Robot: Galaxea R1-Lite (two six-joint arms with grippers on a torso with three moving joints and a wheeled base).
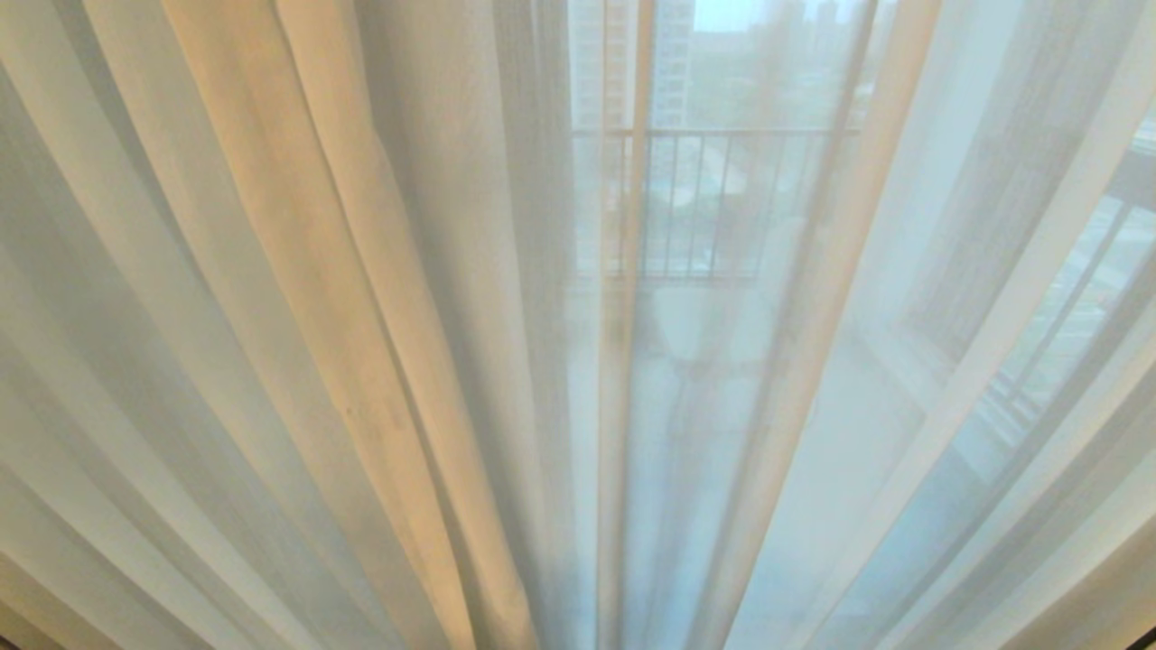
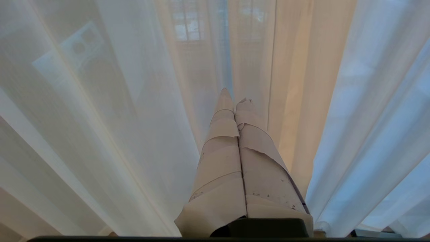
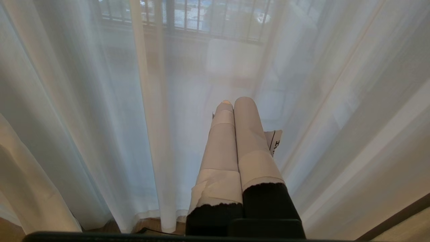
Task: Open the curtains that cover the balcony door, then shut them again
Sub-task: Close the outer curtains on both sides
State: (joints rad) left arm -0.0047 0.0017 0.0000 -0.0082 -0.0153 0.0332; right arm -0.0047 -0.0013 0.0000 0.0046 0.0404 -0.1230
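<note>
The curtains are drawn and fill every view. A thin white sheer layer (image 1: 930,271) hangs in pleats, with a cream opaque fold (image 1: 316,271) left of centre. The balcony door stands behind the sheer and shows only dimly; a pale upright bar (image 1: 643,90) and the balcony railing (image 1: 722,133) come through the cloth. Neither arm is in the head view. My left gripper (image 2: 235,99) is shut and empty, its taped fingers pointing at the sheer (image 2: 100,117) beside a cream fold (image 2: 302,84). My right gripper (image 3: 235,101) is also shut and empty, facing the sheer (image 3: 84,101).
The sheer's hem hangs just above a wooden floor (image 3: 151,224). A dark strip (image 3: 396,216) crosses a corner of the right wrist view. A pale boxy shape (image 3: 235,58) stands on the balcony behind the cloth, below the railing bars (image 3: 188,15).
</note>
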